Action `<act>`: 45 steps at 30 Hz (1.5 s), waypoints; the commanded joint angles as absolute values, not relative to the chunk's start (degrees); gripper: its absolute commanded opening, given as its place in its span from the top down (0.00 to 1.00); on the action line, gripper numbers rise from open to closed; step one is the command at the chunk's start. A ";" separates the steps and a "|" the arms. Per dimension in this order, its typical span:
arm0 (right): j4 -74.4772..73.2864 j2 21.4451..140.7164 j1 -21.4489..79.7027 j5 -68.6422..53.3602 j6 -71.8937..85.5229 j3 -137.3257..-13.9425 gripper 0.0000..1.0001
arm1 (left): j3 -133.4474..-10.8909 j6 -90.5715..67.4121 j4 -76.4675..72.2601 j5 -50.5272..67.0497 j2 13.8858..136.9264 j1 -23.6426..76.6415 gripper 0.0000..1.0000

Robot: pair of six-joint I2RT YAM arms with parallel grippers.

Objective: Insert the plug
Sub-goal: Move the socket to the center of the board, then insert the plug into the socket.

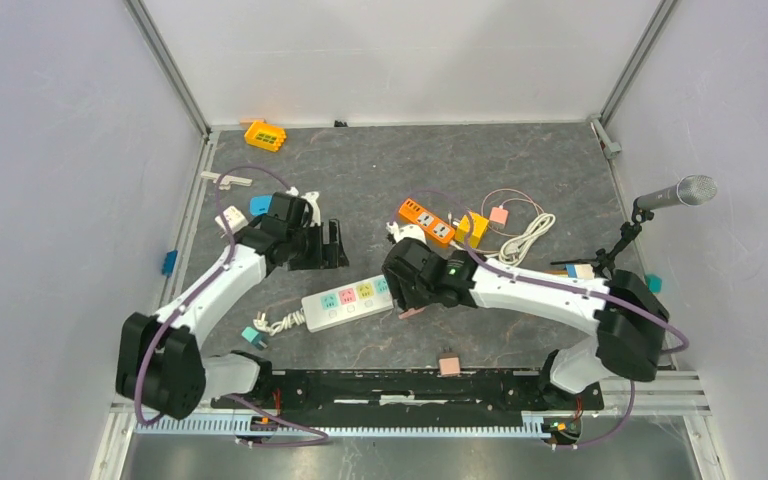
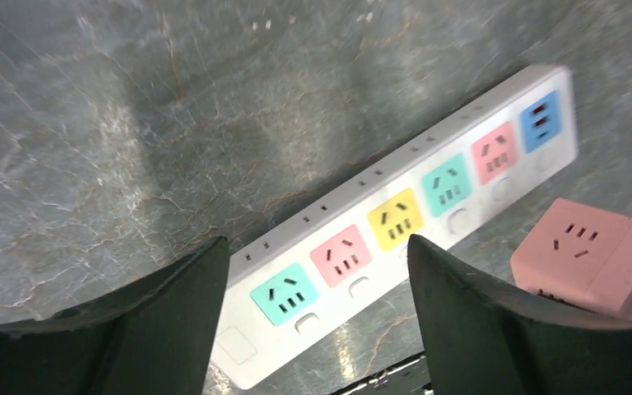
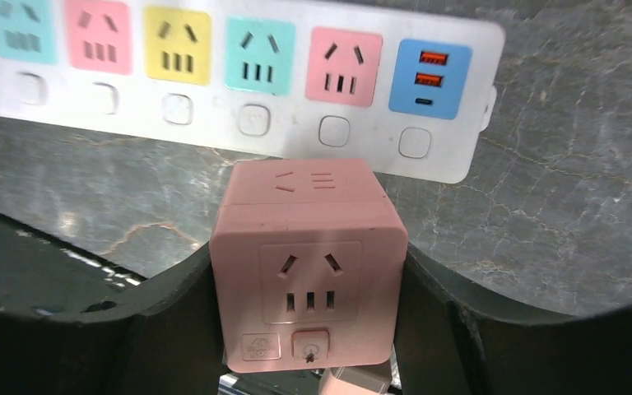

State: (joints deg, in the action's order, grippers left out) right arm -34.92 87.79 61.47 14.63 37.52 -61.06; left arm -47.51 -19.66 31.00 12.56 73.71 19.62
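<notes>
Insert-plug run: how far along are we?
Done: right gripper grips the pink cube adapter. In hand: cube sits beside the white power strip, in no socket yet. The left gripper hovers open over the strip, empty. Remaining: align the cube with a socket and push in.

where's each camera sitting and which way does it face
Top external: above, behind the robot, looking down at the table; left arm and right arm show.
Left wrist: looks down at the power strip past the open left gripper.
Right wrist: faces the pink cube held in the right gripper, strip beyond.
Both wrist views share strip and cube.
</notes>
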 commanded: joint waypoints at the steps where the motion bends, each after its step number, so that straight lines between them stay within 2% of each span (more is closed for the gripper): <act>1: -30.95 79.58 60.68 18.02 40.61 -61.48 1.00 | -51.68 -20.07 33.77 10.53 68.51 19.50 0.12; 7: -22.84 70.65 56.43 15.22 42.84 -52.60 1.00 | -49.73 -23.25 40.84 9.54 64.62 18.94 0.09; 11: -21.68 69.10 53.28 12.80 41.20 -50.22 1.00 | -46.16 -26.28 42.36 10.00 62.26 18.67 0.08; 24: -34.55 85.85 46.33 -3.31 33.18 -67.98 1.00 | -42.15 -26.91 41.66 12.68 55.58 18.71 0.07; 28: -35.97 88.32 43.56 -8.09 32.45 -72.39 1.00 | -41.45 -26.02 40.08 15.01 54.13 18.72 0.00; 33: -35.52 91.63 41.38 -14.82 32.43 -74.28 1.00 | -41.05 -25.82 38.85 16.53 52.47 18.72 0.00; 38: -37.53 95.24 41.12 -15.42 31.96 -77.02 1.00 | -40.83 -26.00 38.84 15.47 50.98 18.72 0.00; 45: -37.12 95.99 41.26 -10.04 30.21 -76.26 1.00 | -40.56 -26.23 38.76 14.44 49.02 18.73 0.00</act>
State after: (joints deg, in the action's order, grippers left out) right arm -38.17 96.73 41.17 -12.56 31.94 -74.15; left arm -40.84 -25.06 40.47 14.61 50.33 18.92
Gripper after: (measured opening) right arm 0.661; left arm 0.993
